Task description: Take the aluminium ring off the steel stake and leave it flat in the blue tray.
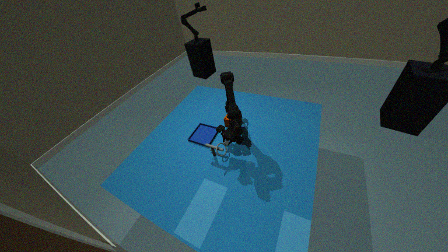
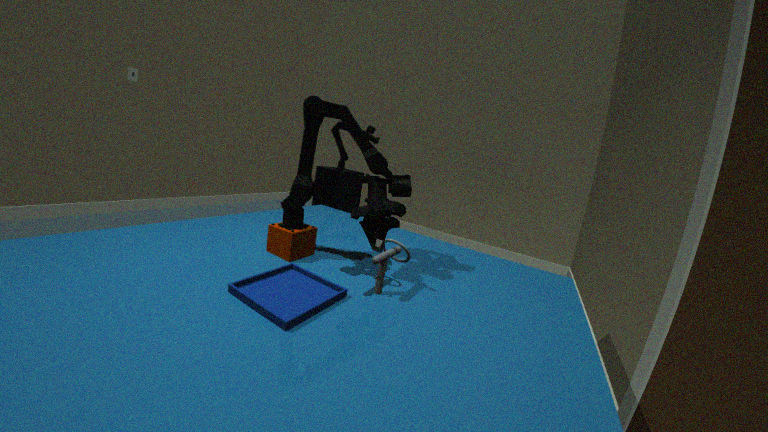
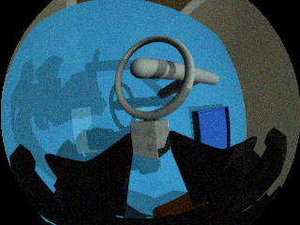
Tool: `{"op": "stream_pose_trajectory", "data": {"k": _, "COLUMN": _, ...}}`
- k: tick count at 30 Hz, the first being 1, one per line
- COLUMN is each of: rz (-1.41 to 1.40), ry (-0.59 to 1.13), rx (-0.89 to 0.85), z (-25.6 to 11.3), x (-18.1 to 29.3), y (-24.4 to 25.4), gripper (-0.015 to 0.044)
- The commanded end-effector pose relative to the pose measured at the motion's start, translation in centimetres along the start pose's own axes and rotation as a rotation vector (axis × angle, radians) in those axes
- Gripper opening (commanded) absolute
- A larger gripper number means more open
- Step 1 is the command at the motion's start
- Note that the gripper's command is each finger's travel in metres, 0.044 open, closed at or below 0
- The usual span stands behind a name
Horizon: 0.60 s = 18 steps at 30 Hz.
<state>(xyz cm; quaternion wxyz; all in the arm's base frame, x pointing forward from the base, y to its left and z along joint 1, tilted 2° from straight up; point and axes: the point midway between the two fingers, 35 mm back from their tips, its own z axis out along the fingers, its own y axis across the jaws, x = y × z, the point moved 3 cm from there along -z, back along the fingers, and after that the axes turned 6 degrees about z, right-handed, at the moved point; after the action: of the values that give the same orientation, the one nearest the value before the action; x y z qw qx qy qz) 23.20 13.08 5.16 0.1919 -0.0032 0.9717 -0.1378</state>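
1. The gripper (image 1: 227,141) (image 2: 378,245) (image 3: 150,137) is pinching the tab (image 1: 226,142) (image 2: 378,243) (image 3: 144,139), at the ring's 6 o'clock in the wrist view.
2. The ring (image 1: 226,144) (image 2: 407,252) (image 3: 119,89) stands on edge, raised to the bar (image 1: 210,146) (image 2: 386,255) (image 3: 204,75) of the stake (image 1: 214,153) (image 2: 379,281) (image 3: 172,88). One bar end shows within its opening; I cannot tell whether the ring encircles it or is already free.
3. The ring looks light, stiff and hardly fragile. Its smooth, round rim would probably roll or slip between 2 fingers.
4. The flat-sided tab is the better hold. It sits at the edge, though, so a knock on the bar could twist the ring in the pinch.
5. I would keep this hold, clear the bar gently without forcing, then carry the ring towards 10 o'clock in the top view, to the tray (image 1: 203,134) (image 2: 287,294) (image 3: 213,127).
6. It needs turning flat and lowering close before release, as hard metal may bounce or skid.
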Motion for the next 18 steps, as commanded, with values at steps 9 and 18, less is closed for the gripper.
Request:
{"op": "stream_pose_trajectory", "data": {"k": 9, "rz": 0.007, "ry": -0.009, "rx": 0.0, "z": -0.3, "x": -0.26, "y": 0.46, "gripper": 0.0}}
{"op": "stream_pose_trajectory", "data": {"k": 18, "rz": 0.007, "ry": -0.009, "rx": 0.0, "z": -0.41, "x": -0.24, "y": 0.78, "gripper": 0.0}}
